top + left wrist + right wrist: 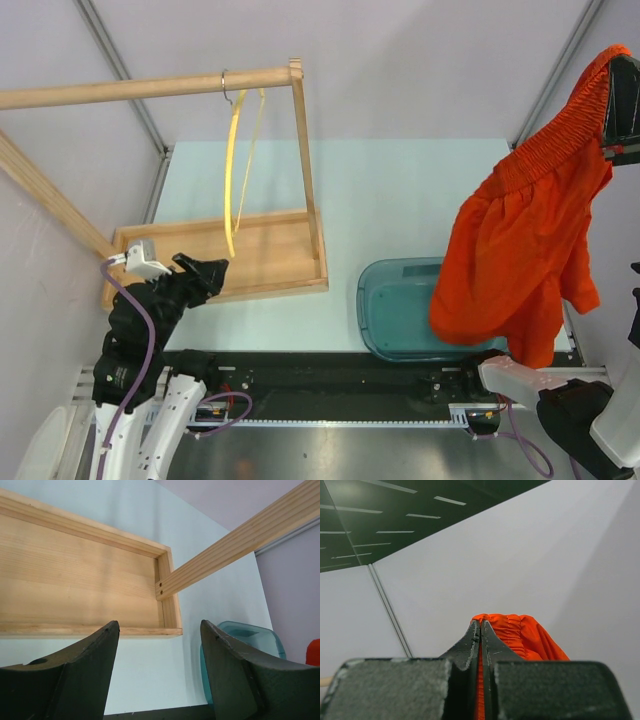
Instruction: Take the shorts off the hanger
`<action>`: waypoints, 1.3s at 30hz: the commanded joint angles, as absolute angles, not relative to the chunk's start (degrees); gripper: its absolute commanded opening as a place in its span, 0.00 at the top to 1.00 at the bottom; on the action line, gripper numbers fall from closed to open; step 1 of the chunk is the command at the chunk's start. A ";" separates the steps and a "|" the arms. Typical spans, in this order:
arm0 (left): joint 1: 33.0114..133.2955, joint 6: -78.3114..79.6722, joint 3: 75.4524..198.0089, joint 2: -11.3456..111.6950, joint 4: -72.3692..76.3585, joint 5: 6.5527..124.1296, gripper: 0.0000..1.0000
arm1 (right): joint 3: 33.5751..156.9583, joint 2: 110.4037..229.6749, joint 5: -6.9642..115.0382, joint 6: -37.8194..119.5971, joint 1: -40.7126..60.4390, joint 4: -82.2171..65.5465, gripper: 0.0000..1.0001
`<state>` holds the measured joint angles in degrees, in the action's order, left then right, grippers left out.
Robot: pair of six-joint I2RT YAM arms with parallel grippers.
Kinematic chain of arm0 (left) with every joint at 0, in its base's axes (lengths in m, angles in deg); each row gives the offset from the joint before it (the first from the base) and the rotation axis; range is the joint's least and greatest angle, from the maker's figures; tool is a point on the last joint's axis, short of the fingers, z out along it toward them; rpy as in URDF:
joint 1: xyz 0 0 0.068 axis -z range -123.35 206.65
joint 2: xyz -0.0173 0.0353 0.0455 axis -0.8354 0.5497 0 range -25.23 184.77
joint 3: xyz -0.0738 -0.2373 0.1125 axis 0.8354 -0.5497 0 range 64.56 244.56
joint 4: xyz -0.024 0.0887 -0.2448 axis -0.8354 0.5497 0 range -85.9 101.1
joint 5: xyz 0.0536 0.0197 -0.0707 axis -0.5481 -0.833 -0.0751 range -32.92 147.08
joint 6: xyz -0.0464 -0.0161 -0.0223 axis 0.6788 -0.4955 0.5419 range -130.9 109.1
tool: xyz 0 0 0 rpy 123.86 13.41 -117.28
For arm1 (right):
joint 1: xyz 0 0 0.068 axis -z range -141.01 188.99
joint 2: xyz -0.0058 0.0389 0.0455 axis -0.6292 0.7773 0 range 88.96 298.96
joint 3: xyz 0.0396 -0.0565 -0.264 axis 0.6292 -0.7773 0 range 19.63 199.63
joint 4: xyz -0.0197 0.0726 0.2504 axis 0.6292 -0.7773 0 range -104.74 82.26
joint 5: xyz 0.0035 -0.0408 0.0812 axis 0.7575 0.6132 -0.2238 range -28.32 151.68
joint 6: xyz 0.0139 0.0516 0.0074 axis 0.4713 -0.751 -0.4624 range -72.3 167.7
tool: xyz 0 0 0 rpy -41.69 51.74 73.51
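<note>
The right fingers [468, 647] are pinching the waistband of the orange shorts [520, 250], which hang in the air over the teal tub [392, 312], well apart from the yellow hanger [238, 170] on the wooden rail [140, 88]; the left fingers [80, 675] are spread, low above the table [400, 190].

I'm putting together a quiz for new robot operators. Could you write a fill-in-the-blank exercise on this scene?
1. The right hand is ___ on the shorts.
2. The left hand is ___ and holds nothing.
3. The hanger hangs from the wooden rail with ___ on it.
4. Of the two hands, the ___ one is nearer the hanger.

Missing words: shut; open; nothing; left.
</note>
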<state>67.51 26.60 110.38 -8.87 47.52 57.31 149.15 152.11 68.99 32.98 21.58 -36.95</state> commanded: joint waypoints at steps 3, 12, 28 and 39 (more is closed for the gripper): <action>67.38 26.46 109.91 -8.36 45.67 58.92 0.29 | 145.50 150.57 69.41 33.38 21.68 -31.65 1.00; 67.38 26.37 110.35 -8.18 46.37 59.28 0.29 | 140.05 149.52 66.25 29.60 21.67 -32.08 1.00; 67.38 27.07 106.58 -5.54 42.51 62.97 0.29 | 131.87 135.20 67.66 30.30 21.67 -43.85 1.00; 67.38 27.33 104.99 -5.37 41.36 64.29 0.29 | 121.33 133.78 54.57 20.38 21.59 -41.60 1.00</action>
